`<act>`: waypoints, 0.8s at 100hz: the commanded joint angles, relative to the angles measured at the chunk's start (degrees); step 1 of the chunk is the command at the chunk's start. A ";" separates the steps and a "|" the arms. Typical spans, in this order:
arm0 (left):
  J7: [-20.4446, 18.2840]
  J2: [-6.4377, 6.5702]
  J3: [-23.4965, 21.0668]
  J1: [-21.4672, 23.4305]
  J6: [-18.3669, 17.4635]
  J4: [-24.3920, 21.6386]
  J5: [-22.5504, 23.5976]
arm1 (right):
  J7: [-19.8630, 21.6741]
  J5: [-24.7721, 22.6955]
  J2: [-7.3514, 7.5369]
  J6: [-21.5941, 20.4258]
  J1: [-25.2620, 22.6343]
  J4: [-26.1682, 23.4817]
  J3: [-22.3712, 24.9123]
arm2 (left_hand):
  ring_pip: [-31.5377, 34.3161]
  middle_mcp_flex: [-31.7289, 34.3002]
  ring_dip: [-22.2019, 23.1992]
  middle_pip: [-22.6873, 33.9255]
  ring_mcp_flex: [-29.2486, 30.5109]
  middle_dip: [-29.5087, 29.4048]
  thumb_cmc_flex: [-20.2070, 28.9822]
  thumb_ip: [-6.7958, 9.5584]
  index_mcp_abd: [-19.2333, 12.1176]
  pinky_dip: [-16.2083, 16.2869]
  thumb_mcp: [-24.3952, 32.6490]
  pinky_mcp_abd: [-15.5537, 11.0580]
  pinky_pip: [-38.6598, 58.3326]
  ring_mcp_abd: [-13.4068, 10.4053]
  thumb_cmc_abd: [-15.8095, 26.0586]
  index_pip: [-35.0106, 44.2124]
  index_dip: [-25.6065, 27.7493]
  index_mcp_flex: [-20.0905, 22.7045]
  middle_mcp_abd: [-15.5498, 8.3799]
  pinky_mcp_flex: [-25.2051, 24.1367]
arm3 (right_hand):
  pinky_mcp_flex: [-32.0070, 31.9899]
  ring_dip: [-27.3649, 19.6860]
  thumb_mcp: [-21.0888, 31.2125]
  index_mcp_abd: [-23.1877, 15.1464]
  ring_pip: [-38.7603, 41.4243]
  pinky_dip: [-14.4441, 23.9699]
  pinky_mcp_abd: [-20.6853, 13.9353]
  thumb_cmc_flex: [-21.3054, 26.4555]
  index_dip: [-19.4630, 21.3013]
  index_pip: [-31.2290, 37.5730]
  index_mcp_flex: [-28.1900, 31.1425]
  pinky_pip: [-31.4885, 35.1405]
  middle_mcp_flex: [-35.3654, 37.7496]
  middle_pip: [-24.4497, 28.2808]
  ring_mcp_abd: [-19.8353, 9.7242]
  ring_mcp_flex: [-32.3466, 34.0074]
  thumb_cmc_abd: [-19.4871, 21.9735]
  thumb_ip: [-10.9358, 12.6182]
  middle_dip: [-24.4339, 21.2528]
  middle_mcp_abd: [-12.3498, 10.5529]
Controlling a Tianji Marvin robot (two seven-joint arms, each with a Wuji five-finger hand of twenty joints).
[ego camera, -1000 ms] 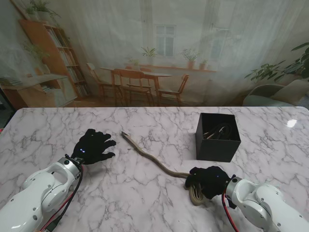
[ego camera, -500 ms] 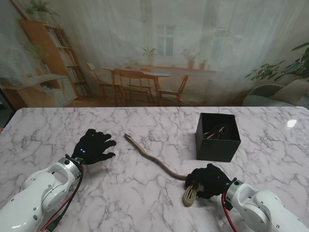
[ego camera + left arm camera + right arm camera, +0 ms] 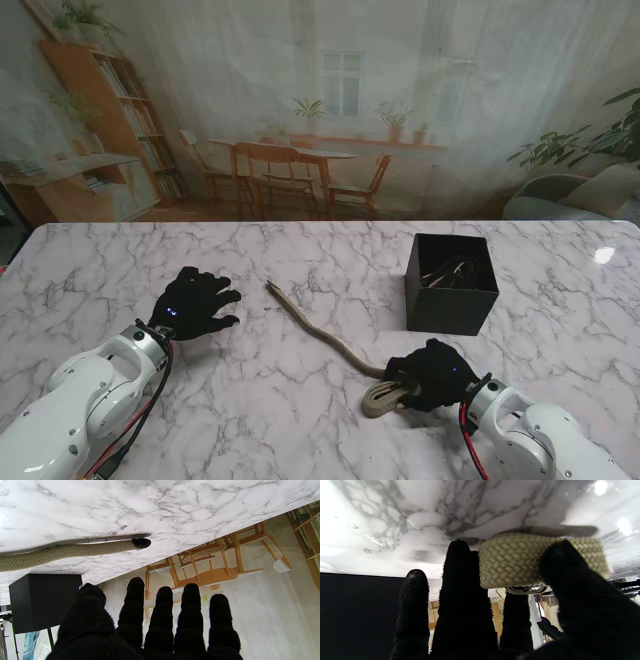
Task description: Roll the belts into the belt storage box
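Note:
A tan woven belt (image 3: 322, 334) lies across the marble table, its dark tip (image 3: 271, 286) toward my left hand. Its buckle end is folded into a loop (image 3: 381, 398) under my right hand (image 3: 432, 373), which is shut on it. The right wrist view shows the woven belt (image 3: 520, 560) pinched between thumb and fingers, a metal buckle edge showing behind. My left hand (image 3: 193, 303) is held open above the table, fingers spread, apart from the belt tip (image 3: 141, 543). The black belt storage box (image 3: 450, 283) stands beyond my right hand with dark belts inside.
The black box (image 3: 45, 600) also shows in the left wrist view. The table's far edge (image 3: 320, 224) meets a printed backdrop of a dining room. Marble with the belt across it lies between the two hands.
My right hand has turned the belt's buckle end from pointing toward me to lying leftward as a flatter loop. The belt's tip has slid to the right. The left hand has not moved.

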 commanded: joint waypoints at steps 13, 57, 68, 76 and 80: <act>-0.66 -0.09 0.23 -0.13 0.12 0.21 0.00 | -0.09 0.09 -0.22 -0.05 -0.32 0.89 -0.03 | 1.00 1.33 0.65 1.07 1.06 0.88 0.00 0.14 1.43 0.70 -1.32 1.83 -0.67 0.97 2.70 -0.05 -0.49 -0.11 0.35 -0.22 | 0.49 1.09 10.19 0.13 -10.30 1.44 0.44 1.95 1.71 -10.96 -14.08 1.81 21.92 9.10 -3.78 0.69 7.21 11.59 1.88 -7.35; -0.20 -0.11 0.15 -0.12 0.14 0.35 0.00 | -6.03 -1.79 -0.43 2.09 0.06 2.20 -1.01 | 1.06 1.46 0.69 1.16 1.17 0.91 0.08 0.14 1.57 0.72 -1.32 1.80 -0.62 0.97 2.71 -0.19 -0.57 -0.38 0.31 -0.17 | 3.47 4.14 12.35 -12.79 -3.22 2.14 6.20 9.02 4.13 -7.19 -13.61 2.91 22.69 20.91 2.12 10.95 10.96 12.29 5.66 -1.79; -0.19 -0.11 0.14 -0.11 0.13 0.35 -0.01 | -6.02 -1.49 -0.58 3.32 -0.29 1.84 -0.91 | 1.06 1.50 0.70 1.21 1.16 0.93 0.02 0.13 1.57 0.72 -1.36 1.83 -0.62 0.98 2.69 -0.19 -0.58 -0.38 0.33 -0.19 | 3.47 3.96 9.78 -1.56 -3.54 1.96 5.60 6.77 3.94 -7.09 -16.72 3.41 22.63 17.19 1.94 10.44 12.29 12.51 2.73 -2.58; -0.19 -0.11 0.14 -0.11 0.13 0.35 -0.01 | -5.43 -1.86 -0.49 3.56 -0.62 1.32 -0.58 | 1.08 1.54 0.71 1.24 1.21 0.94 0.10 0.15 1.53 0.73 -1.32 1.81 -0.60 0.95 2.73 -0.19 -0.58 -0.38 0.35 -0.19 | 1.97 3.99 6.40 -0.14 -4.60 2.00 5.20 2.60 3.30 -7.75 -17.34 3.18 22.14 11.95 2.70 8.37 12.40 12.70 0.16 -3.05; -0.19 -0.11 0.14 -0.11 0.13 0.35 -0.01 | -5.45 -2.56 -0.35 3.45 -0.68 1.20 -0.49 | 1.07 1.51 0.71 1.22 1.19 0.93 0.06 0.14 1.53 0.74 -1.34 1.80 -0.58 0.95 2.73 -0.18 -0.58 -0.38 0.37 -0.18 | 1.10 4.10 4.75 -0.42 -5.13 2.22 4.89 -0.30 3.01 -8.14 -17.55 3.12 20.28 9.73 3.05 7.20 11.73 12.75 -0.29 -3.20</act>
